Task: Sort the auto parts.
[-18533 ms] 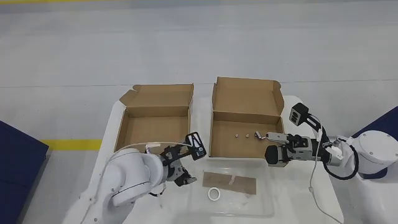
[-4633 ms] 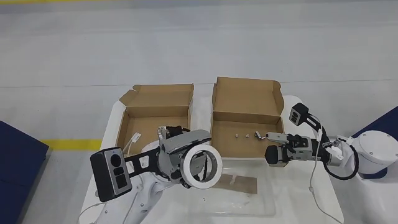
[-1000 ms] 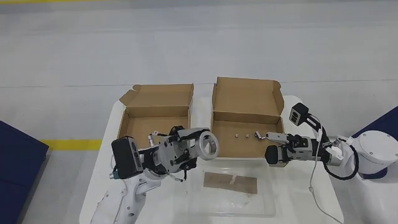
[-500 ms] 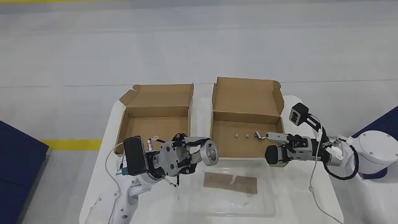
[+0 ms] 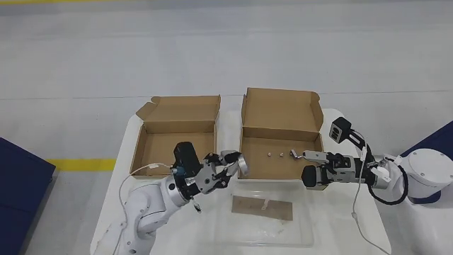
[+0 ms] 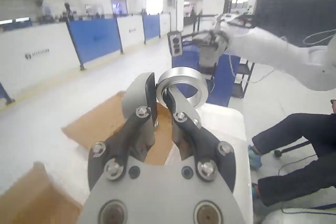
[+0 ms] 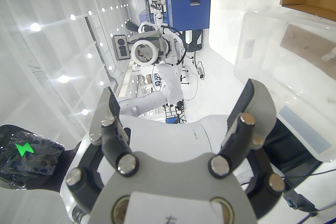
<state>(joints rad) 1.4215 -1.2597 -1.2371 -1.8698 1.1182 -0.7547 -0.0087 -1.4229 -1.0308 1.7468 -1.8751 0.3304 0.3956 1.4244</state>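
Two open cardboard boxes side by side on white table (image 5: 333,212): left box (image 5: 173,149), and right box (image 5: 277,163) with a few small metal parts (image 5: 272,154) on its floor. Just nearer, clear plastic bin (image 5: 269,234) holding brown cardboard sheet (image 5: 262,207) with one small white piece (image 5: 264,204) on it; pale label strips (image 7: 304,128) on bin wall, no writing legible. Left gripper (image 6: 158,89) clamped on shiny silver metal ring (image 6: 182,86), one finger inside the hoop and one outside, above the near gap between the boxes. Right gripper (image 7: 181,96) spread wide, holding nothing, over right box's near right part.
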